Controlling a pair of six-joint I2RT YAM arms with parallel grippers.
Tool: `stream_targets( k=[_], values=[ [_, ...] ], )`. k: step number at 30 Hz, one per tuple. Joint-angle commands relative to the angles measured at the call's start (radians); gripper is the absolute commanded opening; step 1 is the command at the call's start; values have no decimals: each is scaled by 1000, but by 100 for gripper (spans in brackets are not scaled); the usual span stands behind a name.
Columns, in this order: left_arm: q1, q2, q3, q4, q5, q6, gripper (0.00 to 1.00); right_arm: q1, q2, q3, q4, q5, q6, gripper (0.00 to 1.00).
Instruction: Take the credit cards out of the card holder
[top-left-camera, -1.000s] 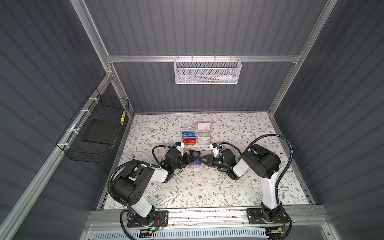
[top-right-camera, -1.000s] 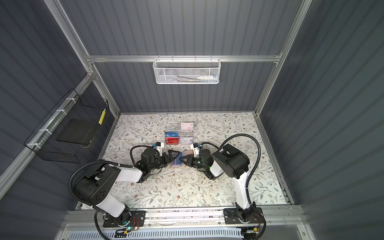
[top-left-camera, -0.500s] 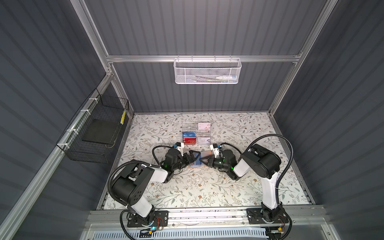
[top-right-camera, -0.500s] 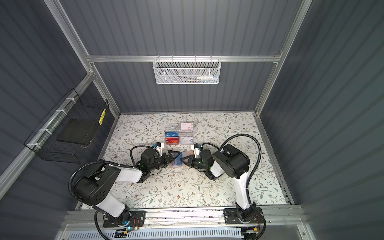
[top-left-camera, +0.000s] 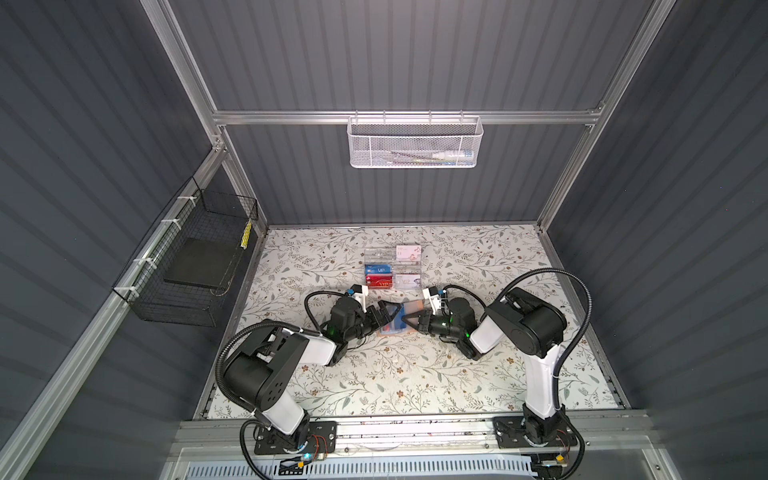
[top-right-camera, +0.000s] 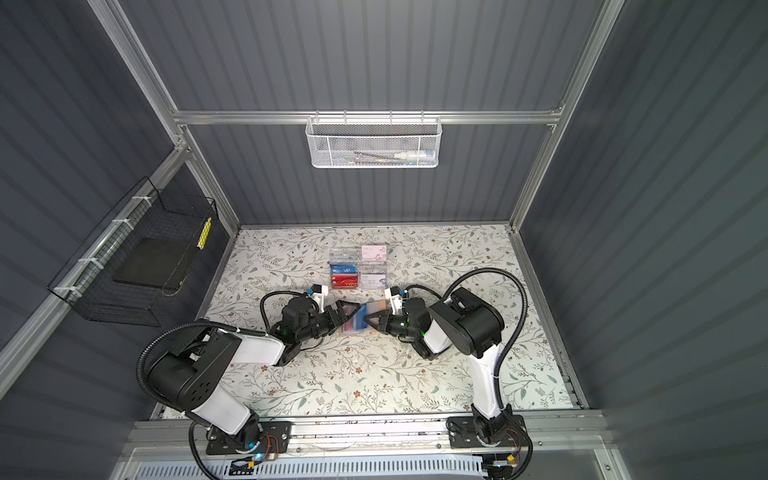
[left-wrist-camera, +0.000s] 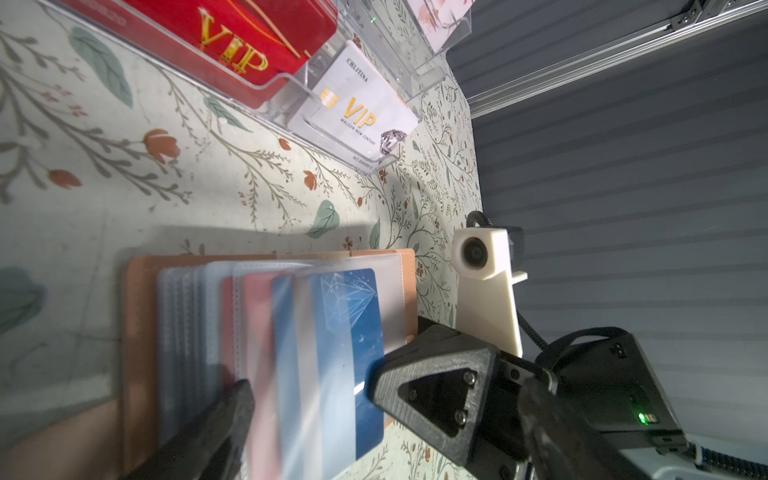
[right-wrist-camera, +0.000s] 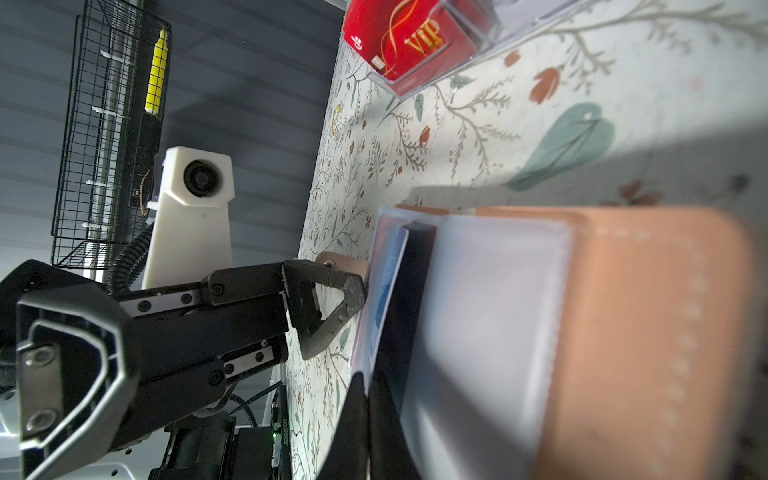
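At the middle of the table (top-left-camera: 415, 374) the card holder (top-left-camera: 413, 308) lies open, right hand (top-left-camera: 409, 321) shut on what seems the edge of the blue credit card (left-wrist-camera: 357, 332), left hand (top-left-camera: 384, 316) wide open, empty, by the sleeve pages (left-wrist-camera: 183, 316); withdrawing this card now calls for a straight rightward pull.

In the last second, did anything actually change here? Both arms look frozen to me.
Barely. The right gripper closed its jaws the last bit onto the edge of the blue card sticking out of the card holder. Only the right arm shifted, slightly to the right. The left gripper stayed wide open at the holder, and the clear box of cards behind was untouched.
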Motion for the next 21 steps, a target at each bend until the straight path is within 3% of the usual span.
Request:
stream_targets(
  k=[1, 13, 21],
  values=[
    [-10, 26, -16, -120, 26, 15, 100, -13, -41, -10, 27, -12, -39, 0],
    [-9, 38, -21, -111, 24, 19, 100, -42, -132, -48, -81, 12, -94, 0],
    [-9, -34, 7, -220, 10, 67, 100, -57, -234, -53, -233, 31, -156, 0]
  ],
)
